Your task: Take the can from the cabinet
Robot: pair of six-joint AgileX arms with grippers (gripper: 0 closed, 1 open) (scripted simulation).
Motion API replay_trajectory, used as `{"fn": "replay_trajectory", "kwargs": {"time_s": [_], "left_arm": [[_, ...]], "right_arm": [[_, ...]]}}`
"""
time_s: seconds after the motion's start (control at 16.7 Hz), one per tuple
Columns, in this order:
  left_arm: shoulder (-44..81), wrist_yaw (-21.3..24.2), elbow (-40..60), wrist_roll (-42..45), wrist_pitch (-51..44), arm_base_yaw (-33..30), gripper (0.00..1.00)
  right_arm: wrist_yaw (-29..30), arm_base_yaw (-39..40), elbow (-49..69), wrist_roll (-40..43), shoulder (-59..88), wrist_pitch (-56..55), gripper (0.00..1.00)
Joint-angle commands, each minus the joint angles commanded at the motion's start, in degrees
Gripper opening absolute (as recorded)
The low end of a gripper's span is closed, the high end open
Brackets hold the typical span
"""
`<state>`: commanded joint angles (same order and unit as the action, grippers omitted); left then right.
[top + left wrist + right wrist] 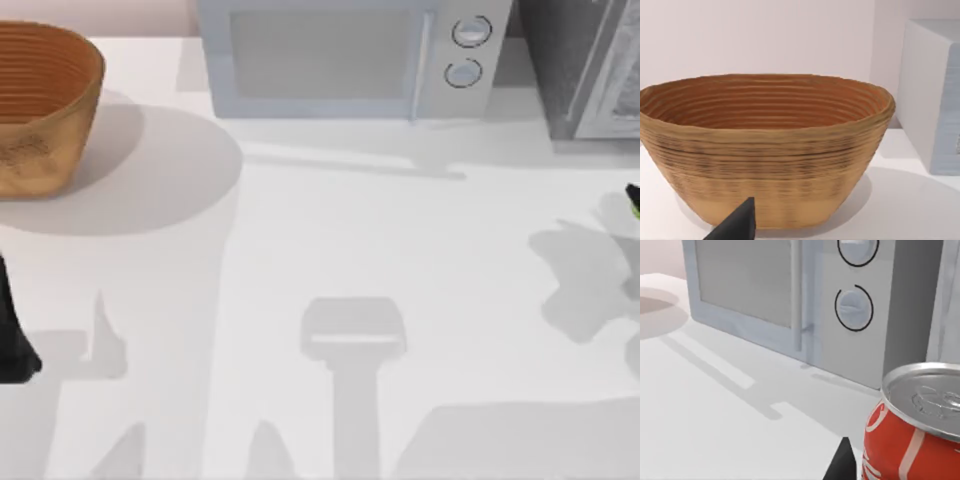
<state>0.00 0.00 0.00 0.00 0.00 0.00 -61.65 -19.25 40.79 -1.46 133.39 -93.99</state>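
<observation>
Seemingly clear of the cabinet (585, 65), the can (912, 427) is seen close up in the right wrist view, upright, with a silver lid and a red label marked with white. One dark fingertip (842, 462) of the right gripper is seen just beside the can's lower side; whether the fingers are clamped on the can cannot be told. In the top view, a small dark and green object (633, 200) is cut off by the right edge of the picture, below the cabinet, over the white table (330, 240).

The cabinet is placed at the far right corner of the table, its dark grey side turned toward the pale blue-white microwave (350, 55), which is set just beside it on the left. The microwave's door is closed.

At the table's left edge the left arm (12, 335) is parked near the woven basket (40, 105). One dark fingertip (737, 225) is seen in front of the basket in the left wrist view; the state of these fingers cannot be told either.
</observation>
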Motion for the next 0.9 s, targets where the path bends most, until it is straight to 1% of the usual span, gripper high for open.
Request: {"fn": "replay_trajectory", "kwargs": {"time_s": [0.24,0.9], "left_arm": [[0.0,0.0,0.0,0.0,0.0,0.0,1.0],[0.0,0.0,0.0,0.0,0.0,0.0,1.0]], "right_arm": [[0.5,0.5,0.4,0.0,0.3,0.2,0.0],[0.5,0.5,0.4,0.0,0.3,0.2,0.83]]}}
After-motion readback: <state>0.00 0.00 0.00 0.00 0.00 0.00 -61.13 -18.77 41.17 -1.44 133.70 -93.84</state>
